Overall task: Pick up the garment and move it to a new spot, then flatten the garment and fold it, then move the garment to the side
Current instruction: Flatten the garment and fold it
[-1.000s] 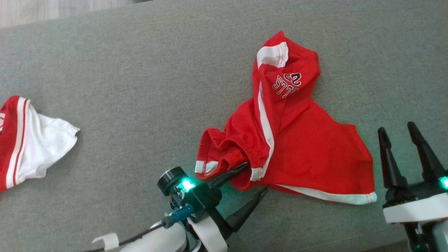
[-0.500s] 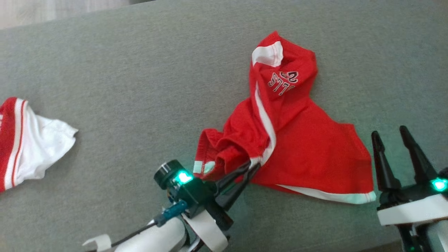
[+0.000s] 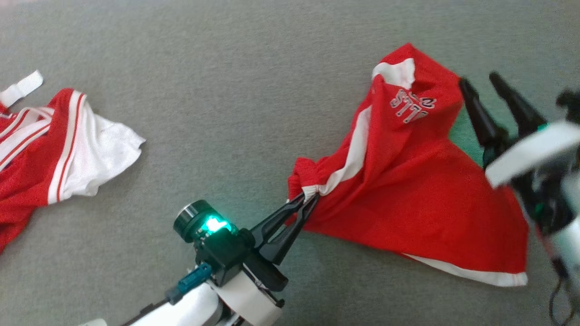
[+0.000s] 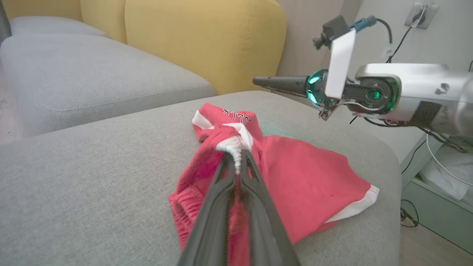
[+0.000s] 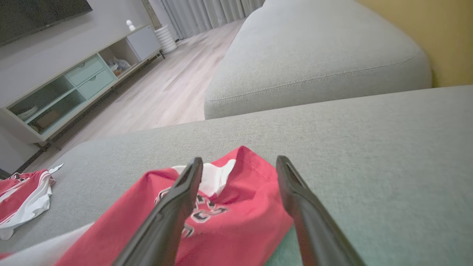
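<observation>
A grey seat cushion [image 3: 204, 90] carries everything. In the head view the garment [image 3: 408, 181] lies crumpled toward the cushion's right side. The left gripper [image 3: 309, 199] is pinched tight on the garment's bunched, white-trimmed near edge. The right gripper [image 3: 478, 80] has its fingers spread wide beside the lettered far end, holding nothing. A second jersey [image 3: 59, 145], red and white, lies at the cushion's left edge. The left wrist view shows both fingers clamped together on the ribbed white trim [image 4: 234, 147], with yellow back cushions [image 4: 203, 37] behind and the right gripper raised above the cloth. In the right wrist view the parted fingers frame the lettered end.
</observation>
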Robot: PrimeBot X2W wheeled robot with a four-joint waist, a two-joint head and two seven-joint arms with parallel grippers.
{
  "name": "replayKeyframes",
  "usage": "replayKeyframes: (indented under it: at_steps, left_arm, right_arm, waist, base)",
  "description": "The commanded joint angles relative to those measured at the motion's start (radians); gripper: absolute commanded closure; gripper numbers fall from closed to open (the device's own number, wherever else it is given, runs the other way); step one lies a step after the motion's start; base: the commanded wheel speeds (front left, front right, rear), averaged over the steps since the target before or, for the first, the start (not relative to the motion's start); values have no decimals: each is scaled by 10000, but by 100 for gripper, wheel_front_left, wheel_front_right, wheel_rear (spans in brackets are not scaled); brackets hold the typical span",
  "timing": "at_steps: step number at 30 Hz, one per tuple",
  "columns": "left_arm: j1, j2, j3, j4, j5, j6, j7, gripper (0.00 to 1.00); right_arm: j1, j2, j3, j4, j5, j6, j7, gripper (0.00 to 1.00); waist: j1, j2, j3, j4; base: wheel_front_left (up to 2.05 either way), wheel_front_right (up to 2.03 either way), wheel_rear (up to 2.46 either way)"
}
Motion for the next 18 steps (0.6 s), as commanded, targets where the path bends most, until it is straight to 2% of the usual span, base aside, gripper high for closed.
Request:
replayKeyframes:
  at_steps: [1,6,14,15,17,18]
  left_arm:
    - [-294,92,270,-347,29,-25,-18,100]
    - [-498,-189,120,-185,101,-179,-138,100]
    - [-714,-515,-47,118,144,-377,-322,100]
    - [-735,-546,-68,154,147,-399,-340,100]
    - [-767,-600,-95,212,143,-433,-380,100]
    - [-779,-617,-105,237,141,-447,-396,100]
  right_arm:
    - [-821,-374,416,230,483,-7,680,0]
    - [-2165,-645,1209,1255,1330,-7,1742,0]
    - [-3202,-803,2242,2505,1916,-7,2408,0]
    - [-3303,-785,2361,2658,1995,-7,2445,6]
    - [-3481,-749,2573,2902,2140,-7,2426,54]
    - [-3561,-730,2664,2973,2234,-7,2369,73]
  waist:
    - [-1,0,314,366]
    - [-1,0,591,770]
    - [-1,0,824,1159]
    - [-1,0,843,1191]
    - [-1,0,875,1237]
    - [-1,0,896,1251]
  base:
    - [0,0,0]
    - [0,0,0]
    - [0,0,0]
    - [0,0,0]
    - [0,0,0]
    - [0,0,0]
